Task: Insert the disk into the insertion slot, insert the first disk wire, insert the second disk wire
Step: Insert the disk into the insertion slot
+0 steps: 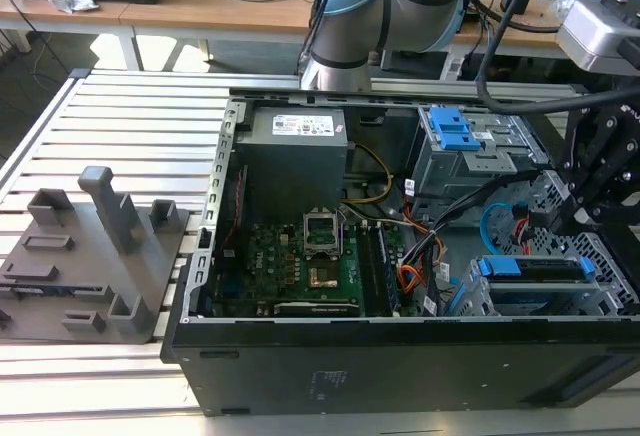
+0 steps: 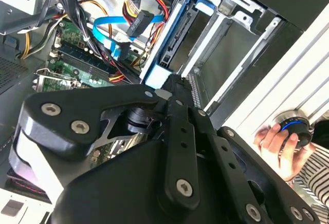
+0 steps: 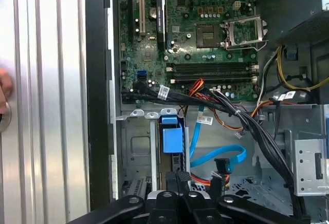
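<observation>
The disk (image 1: 530,270), in its bright blue carrier, lies in the insertion slot (image 1: 600,301), a light grey perforated cage at the exterior view's right. Both wrist views show the carrier's blue end (image 3: 171,134) (image 2: 177,26) between the cage's rails. My gripper (image 3: 181,179) (image 2: 172,82) hovers just off that end with its fingers together and nothing between them; in the exterior view it (image 1: 585,201) hangs above the cage. The first disk wire (image 2: 154,0), thin and orange-red, loops loose beside the cage, near a dark plug (image 2: 140,21). The second disk wire, light blue, loops beside the cage too.
A light blue looped cable (image 3: 218,155) lies next to the cage. A darker bay with a blue latch (image 1: 452,128) stands behind it. Black cable bundles (image 3: 247,124) cross above the motherboard (image 3: 205,29). A person's hand (image 2: 277,141) rests on a knob outside the case. A grey fixture (image 1: 95,256) sits at the exterior view's left.
</observation>
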